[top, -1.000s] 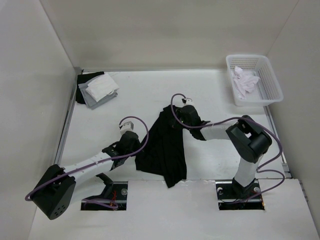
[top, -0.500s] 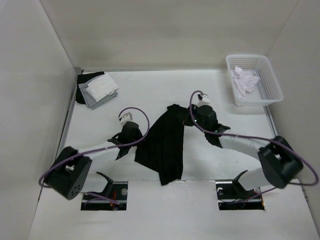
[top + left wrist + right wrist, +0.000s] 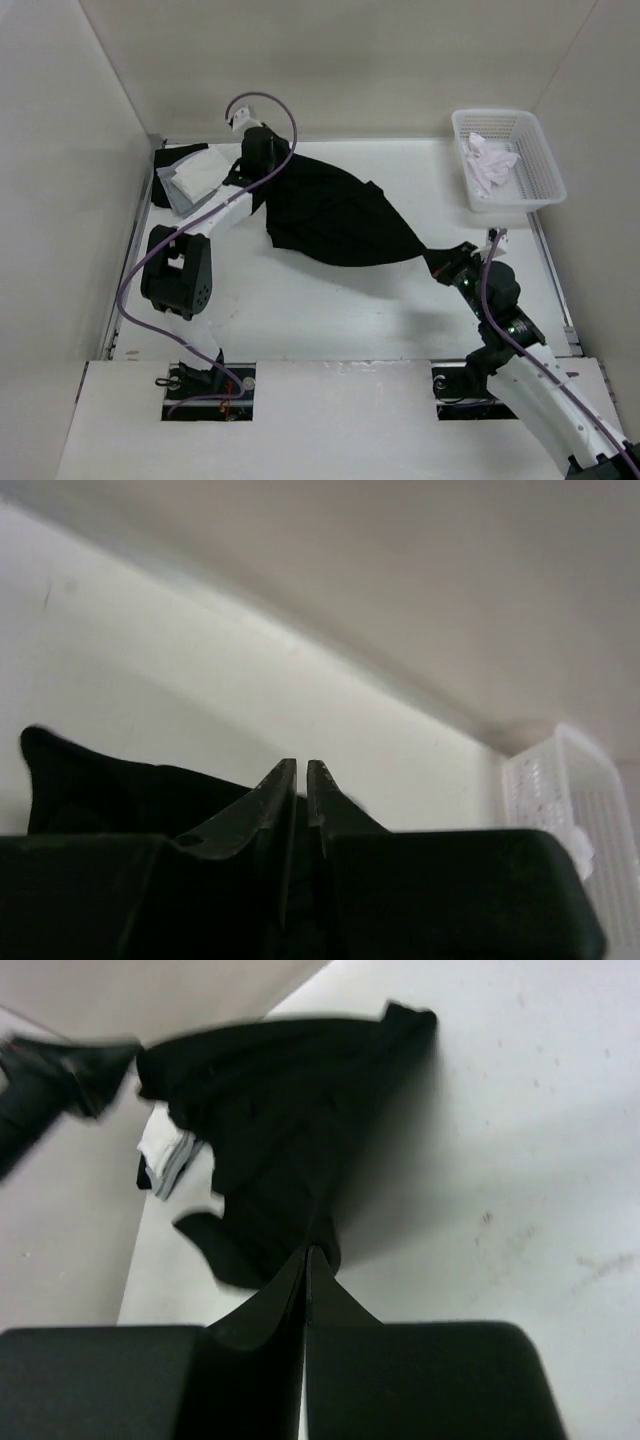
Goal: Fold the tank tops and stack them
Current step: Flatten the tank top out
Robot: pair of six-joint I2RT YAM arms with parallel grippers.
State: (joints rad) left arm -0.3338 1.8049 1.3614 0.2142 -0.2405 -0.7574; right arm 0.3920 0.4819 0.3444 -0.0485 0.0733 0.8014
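Observation:
The black tank top [image 3: 335, 215] hangs stretched in the air between my two grippers, from far left to right centre. My left gripper [image 3: 262, 165] is shut on its far left end, raised near the back wall; the cloth shows behind its jaws in the left wrist view [image 3: 110, 780]. My right gripper [image 3: 438, 262] is shut on its right end; the cloth spreads out from the jaws in the right wrist view [image 3: 270, 1130]. A folded stack of white and grey tank tops [image 3: 195, 180] over black cloth lies at the far left corner, also in the right wrist view [image 3: 165, 1155].
A white mesh basket [image 3: 540, 170] at the far right holds a crumpled white cloth [image 3: 490, 160]; it also shows in the left wrist view [image 3: 560, 800]. Walls close the table on the left, back and right.
Both arms swung apart: the left gripper moved far back to the wall, the right gripper pulled up and right. The black top went from a bunched drape to a stretched span.

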